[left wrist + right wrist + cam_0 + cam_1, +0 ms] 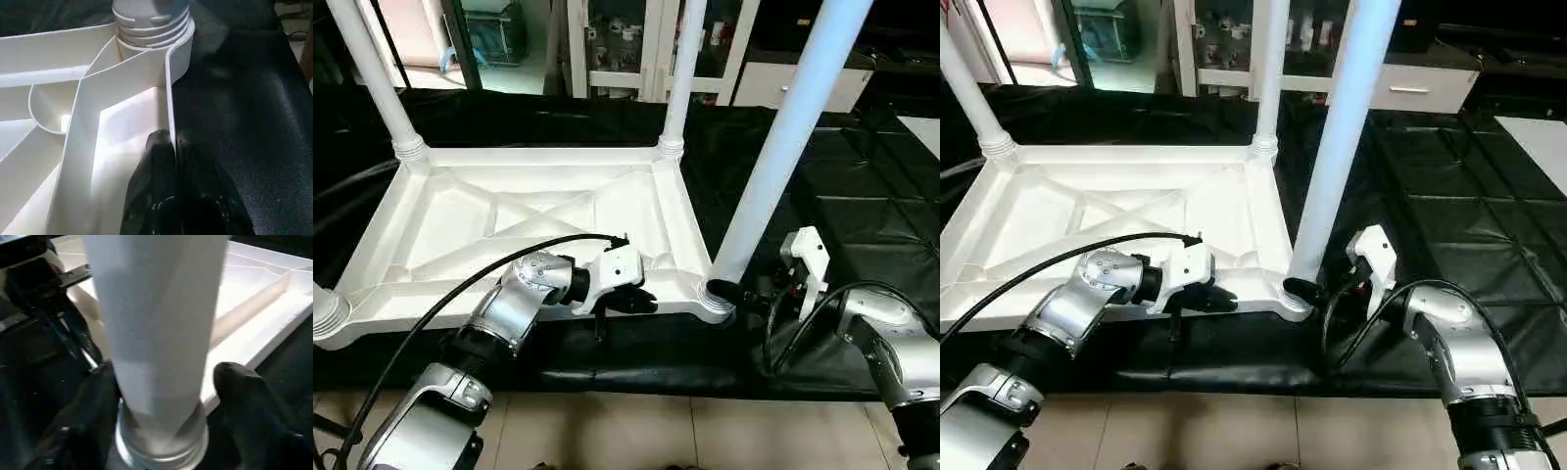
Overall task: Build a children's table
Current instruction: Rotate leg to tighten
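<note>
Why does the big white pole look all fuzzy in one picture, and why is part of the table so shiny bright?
In the right wrist view, the leg sits very close to the camera, so it blurs. In the left wrist view, light glares off the table top's white plastic beside the left claw. In the left eye view, that leg looks sharper, with a bluish tint.

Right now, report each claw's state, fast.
Left claw: shut on the table top's rim.
Right claw: fingers either side of the near-right leg at its base; grip cannot be told.
</note>
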